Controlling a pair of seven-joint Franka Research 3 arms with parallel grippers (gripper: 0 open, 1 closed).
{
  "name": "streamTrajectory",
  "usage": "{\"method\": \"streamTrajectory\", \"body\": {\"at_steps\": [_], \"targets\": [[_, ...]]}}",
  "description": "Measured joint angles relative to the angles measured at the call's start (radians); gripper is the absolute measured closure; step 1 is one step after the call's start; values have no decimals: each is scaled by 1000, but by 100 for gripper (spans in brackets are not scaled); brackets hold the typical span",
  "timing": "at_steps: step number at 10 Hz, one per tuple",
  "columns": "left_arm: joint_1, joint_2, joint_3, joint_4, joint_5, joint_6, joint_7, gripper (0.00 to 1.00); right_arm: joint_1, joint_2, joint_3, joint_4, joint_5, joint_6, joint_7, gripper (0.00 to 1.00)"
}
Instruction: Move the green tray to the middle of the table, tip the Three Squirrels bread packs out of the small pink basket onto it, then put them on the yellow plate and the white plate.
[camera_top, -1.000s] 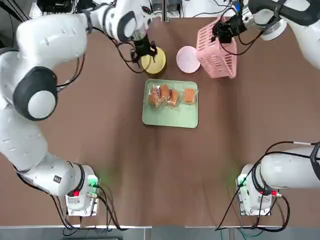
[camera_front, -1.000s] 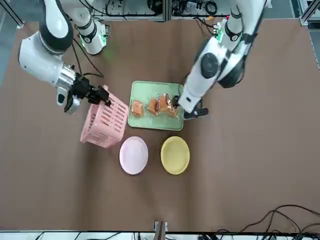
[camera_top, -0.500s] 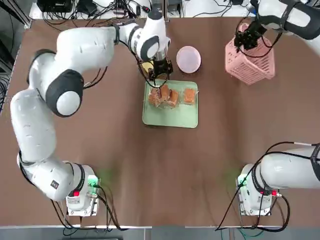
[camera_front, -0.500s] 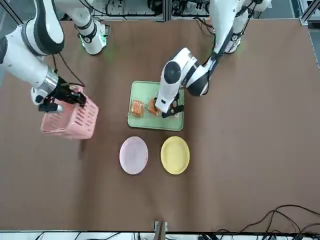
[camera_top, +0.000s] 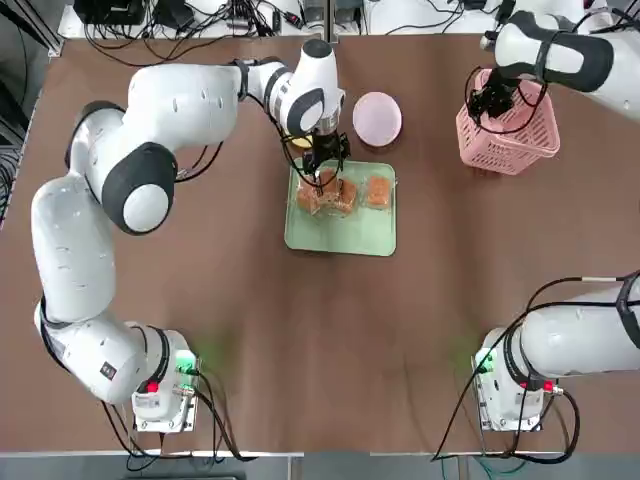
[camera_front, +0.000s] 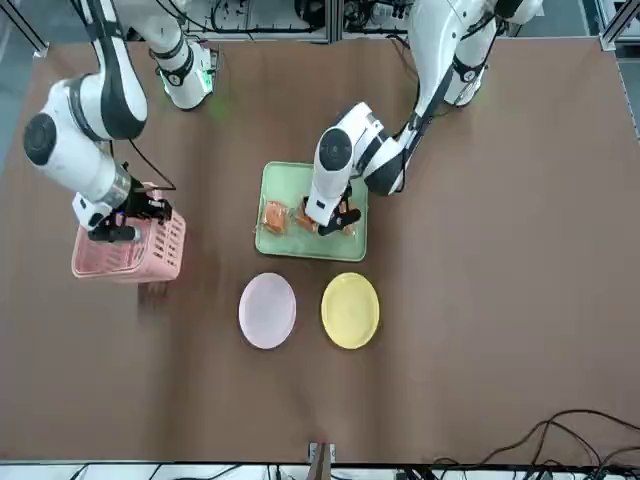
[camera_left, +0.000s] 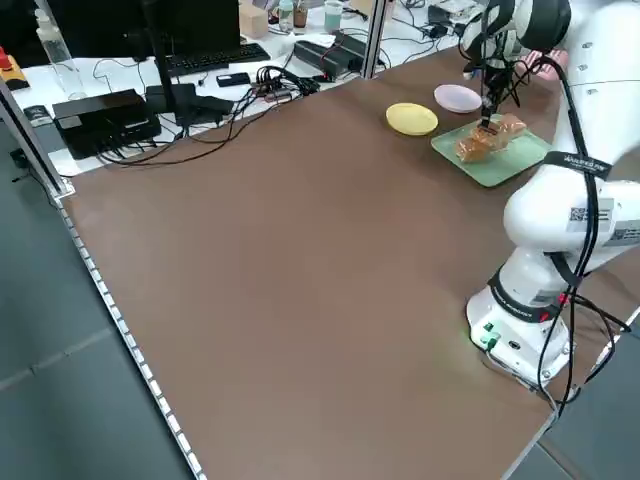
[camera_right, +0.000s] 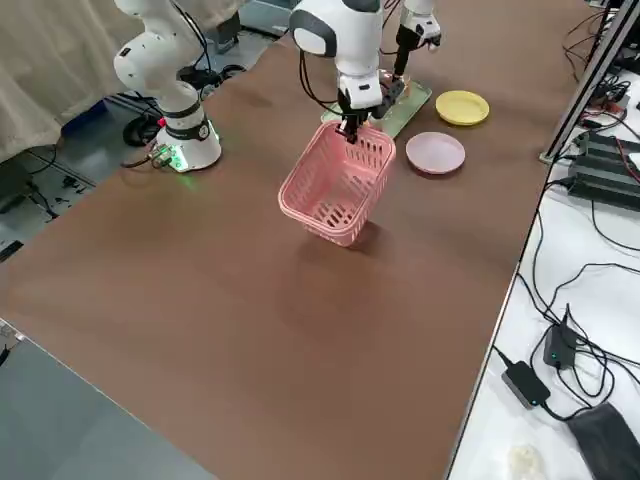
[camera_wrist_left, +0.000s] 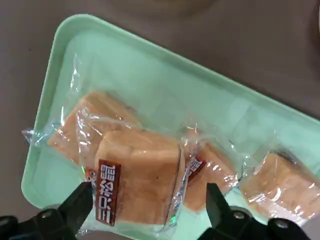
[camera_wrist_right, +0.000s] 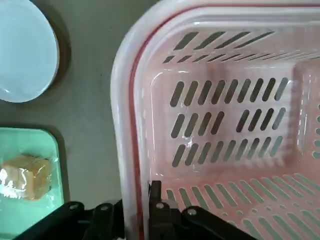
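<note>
Bread packs (camera_top: 338, 192): centre of top view, on green tray (camera_top: 340, 235)
Left gripper (camera_wrist_left: 150, 207): spread wide over packs
Right gripper (camera_wrist_right: 131, 215): clamped on pink basket (camera_top: 507, 128) rim, upper right

Two glossy white arms with dark grey joint caps, black claws, black cables, green-lit bases

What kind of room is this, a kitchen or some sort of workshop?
Most likely a robotics lab. Two white robot arms are fixed to a bare brown table, and beside it a bench holds a keyboard, boxes and loose cables. The bread packs look like practice items.
</note>
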Motion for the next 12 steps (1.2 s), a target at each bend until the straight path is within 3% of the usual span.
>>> {"method": "streamTrajectory", "body": {"at_steps": [6,10,11,12], "targets": [[-9,14,3,-51,43,70,-7,0,4,72,-57,-24,-18,71,0,93],[-9,36,23,-53,62,128,-31,4,18,96,-61,-49,-18,113,12,93],[-9,37,24,-53,65,132,-33,19,19,97,-62,-55,-18,118,22,93],[-9,36,24,-51,67,132,-33,28,19,98,-64,-56,-18,119,25,93]]}}
